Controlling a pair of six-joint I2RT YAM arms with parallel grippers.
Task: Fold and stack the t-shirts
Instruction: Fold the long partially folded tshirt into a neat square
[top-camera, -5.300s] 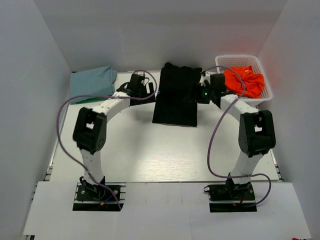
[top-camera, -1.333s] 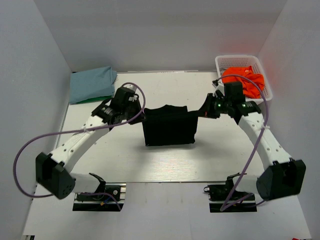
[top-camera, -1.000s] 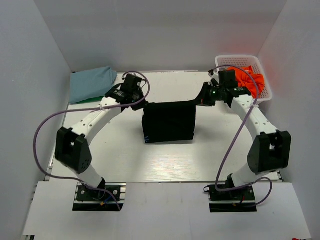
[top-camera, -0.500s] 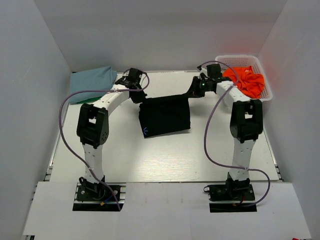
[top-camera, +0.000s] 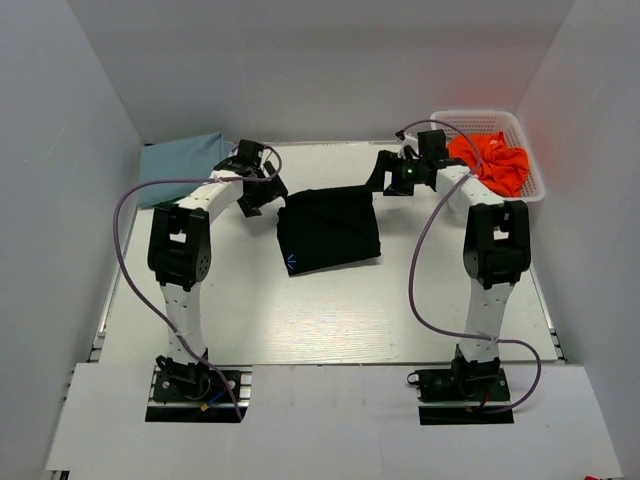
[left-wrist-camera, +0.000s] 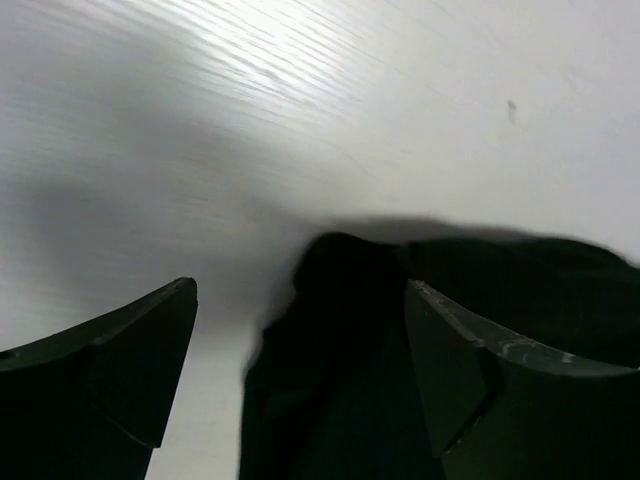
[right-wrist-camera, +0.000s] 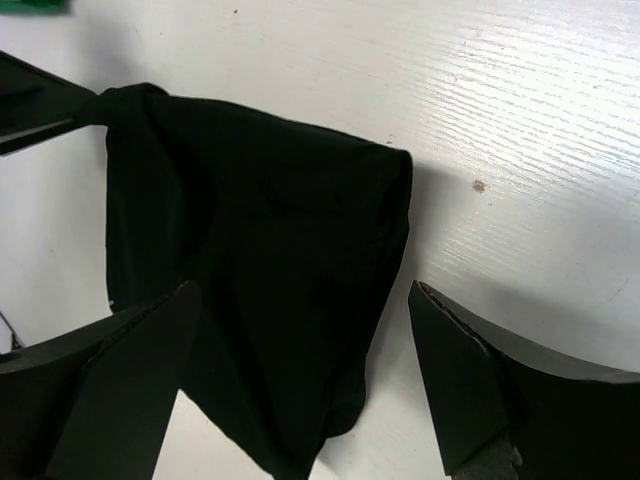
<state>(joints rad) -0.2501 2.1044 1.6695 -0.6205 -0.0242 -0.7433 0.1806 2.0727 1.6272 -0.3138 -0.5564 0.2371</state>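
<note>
Now the folded black fabric t-shirt (top-camera: 328, 232) is lying flat well left of the white plastic mesh basket (top-camera: 532, 184), right gripper (top-camera: 384, 178) gaping empty by its basket-side corner, left gripper (top-camera: 252, 196) likewise at the corner farther off, probably handling light and floppy, so pinching doubled corners is looking best.

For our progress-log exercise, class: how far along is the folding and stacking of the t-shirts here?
Done: the soft black t-shirt lies folded mid-table; a folded light blue t-shirt sits back left. In hand: nothing; left pincer and right pincer stand open at its far corners. Left: stacking it, then the crumpled orange t-shirt in the white mesh basket.
</note>
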